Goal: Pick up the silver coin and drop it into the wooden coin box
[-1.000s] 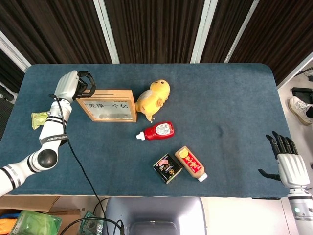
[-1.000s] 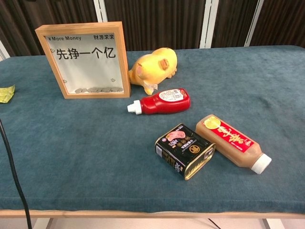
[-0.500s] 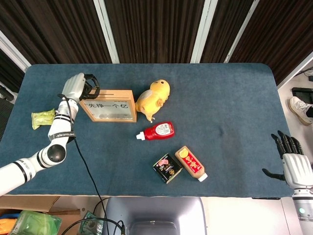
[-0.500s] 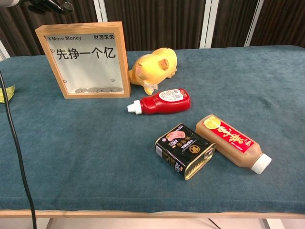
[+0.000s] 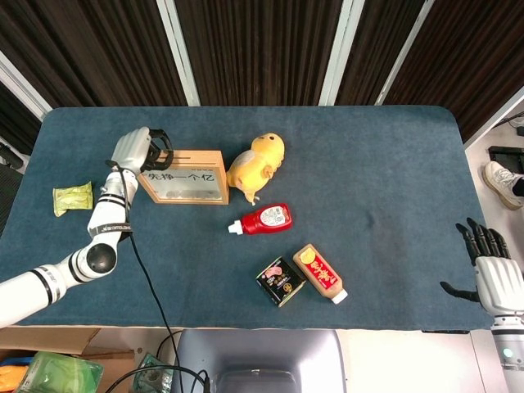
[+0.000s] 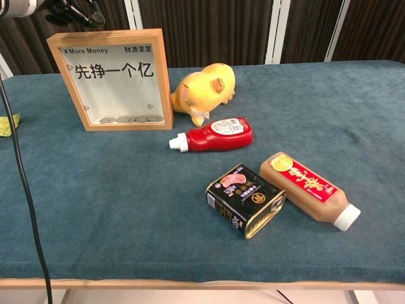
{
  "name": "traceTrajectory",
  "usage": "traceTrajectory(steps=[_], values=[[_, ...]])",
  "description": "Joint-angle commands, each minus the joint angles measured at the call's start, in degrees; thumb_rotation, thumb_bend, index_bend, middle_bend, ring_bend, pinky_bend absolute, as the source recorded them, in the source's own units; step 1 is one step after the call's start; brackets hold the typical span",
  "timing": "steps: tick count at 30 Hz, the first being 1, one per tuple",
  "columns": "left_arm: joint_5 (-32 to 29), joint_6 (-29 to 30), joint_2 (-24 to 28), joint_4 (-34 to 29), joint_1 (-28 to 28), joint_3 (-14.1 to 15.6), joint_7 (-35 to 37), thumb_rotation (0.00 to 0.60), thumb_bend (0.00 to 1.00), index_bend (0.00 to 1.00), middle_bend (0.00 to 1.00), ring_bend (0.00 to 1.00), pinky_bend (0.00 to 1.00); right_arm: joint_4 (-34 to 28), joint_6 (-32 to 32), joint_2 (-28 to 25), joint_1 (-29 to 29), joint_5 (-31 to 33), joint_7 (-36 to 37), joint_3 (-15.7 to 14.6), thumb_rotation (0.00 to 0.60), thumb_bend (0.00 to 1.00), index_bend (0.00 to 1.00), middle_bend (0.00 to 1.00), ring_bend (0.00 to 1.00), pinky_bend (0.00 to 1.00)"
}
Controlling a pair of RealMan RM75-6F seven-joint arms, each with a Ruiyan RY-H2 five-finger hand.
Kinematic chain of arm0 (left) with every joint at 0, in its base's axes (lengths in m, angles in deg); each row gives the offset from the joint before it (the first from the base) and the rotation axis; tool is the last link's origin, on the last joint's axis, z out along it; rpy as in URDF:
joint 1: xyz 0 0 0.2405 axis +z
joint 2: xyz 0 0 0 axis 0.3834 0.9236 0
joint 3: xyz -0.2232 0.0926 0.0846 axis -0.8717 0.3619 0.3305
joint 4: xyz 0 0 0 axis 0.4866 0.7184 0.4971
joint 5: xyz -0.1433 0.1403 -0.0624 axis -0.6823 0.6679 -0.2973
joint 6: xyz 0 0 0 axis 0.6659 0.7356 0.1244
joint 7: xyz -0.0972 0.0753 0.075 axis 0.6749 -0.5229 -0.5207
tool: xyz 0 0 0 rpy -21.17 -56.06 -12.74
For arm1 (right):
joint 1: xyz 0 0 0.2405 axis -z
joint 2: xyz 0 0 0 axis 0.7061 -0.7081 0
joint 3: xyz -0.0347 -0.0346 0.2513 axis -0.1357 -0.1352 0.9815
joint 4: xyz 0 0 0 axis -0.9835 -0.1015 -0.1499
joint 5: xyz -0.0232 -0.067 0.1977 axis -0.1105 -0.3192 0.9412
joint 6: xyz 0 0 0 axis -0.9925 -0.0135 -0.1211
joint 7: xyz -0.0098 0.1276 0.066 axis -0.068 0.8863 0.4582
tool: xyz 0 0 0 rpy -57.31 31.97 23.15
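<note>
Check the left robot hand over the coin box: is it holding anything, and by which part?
Yes, a coin, by the fingertips. The left robot hand hovers over the wooden coin box, fingers curled, and a coin shows at the fingertips.

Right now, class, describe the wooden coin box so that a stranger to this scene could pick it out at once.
On the blue table, look to its far left part, beside the yellow toy chick. The wooden coin box stands upright there, the only framed thing, with a pale front panel bearing black characters and coins along its bottom.
</note>
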Motion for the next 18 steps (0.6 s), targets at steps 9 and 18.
traceTrajectory(steps=[9, 18], values=[[-1.3, -0.37, -0.79, 1.08, -1.08, 1.28, -0.8, 0.6, 0.63, 0.7, 1.0, 1.0, 1.0, -0.01, 0.02, -0.08, 0.0, 0.05, 0.32, 0.11, 0.6, 0.17, 0.0, 0.0, 0.0, 0.0], [-1.53, -0.18, -0.74, 0.87, -1.39, 1.76, -1.17, 0.6, 0.62, 0.69, 1.0, 1.0, 1.0, -0.03, 0.14, -0.16, 0.09, 0.05, 0.56, 0.13, 0.6, 0.17, 0.0, 0.0, 0.0, 0.0]])
